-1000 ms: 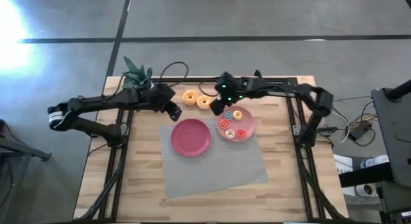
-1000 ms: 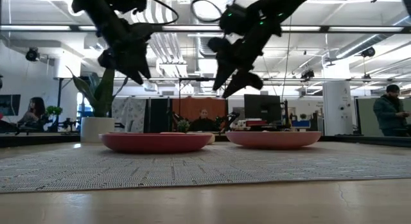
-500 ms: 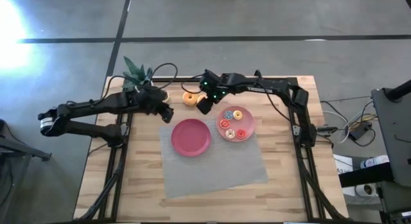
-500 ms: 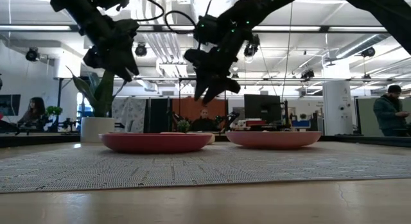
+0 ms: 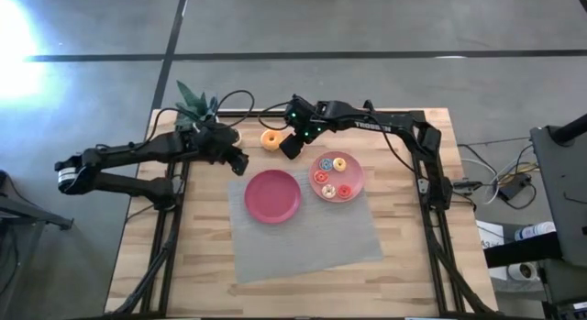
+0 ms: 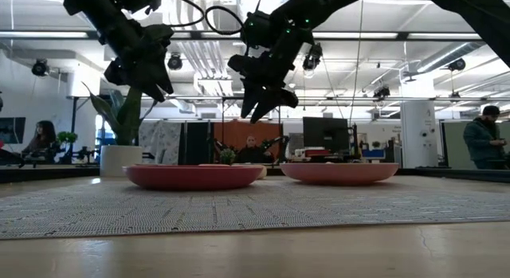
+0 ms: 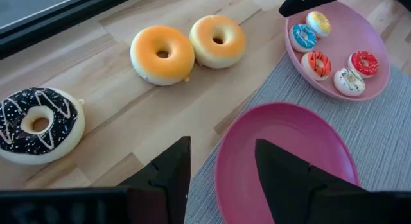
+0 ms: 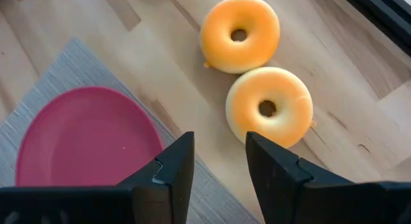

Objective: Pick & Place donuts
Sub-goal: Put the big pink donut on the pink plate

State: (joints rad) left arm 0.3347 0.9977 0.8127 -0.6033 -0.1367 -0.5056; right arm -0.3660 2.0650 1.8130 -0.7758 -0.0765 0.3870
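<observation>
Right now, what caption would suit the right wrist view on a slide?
Open dark fingers hover above two orange ring donuts lying side by side on the wooden table, beside an empty magenta plate.

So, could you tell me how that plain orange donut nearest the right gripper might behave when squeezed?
The orange donut looks puffy and matte, so probably soft, light and grippy. It lies flat, so unlikely to roll, though a push could nudge the neighbouring donut it appears to touch.

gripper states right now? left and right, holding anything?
Left gripper: open, empty, above the table beside the magenta plate.
Right gripper: open, empty, above the orange donuts.
</observation>
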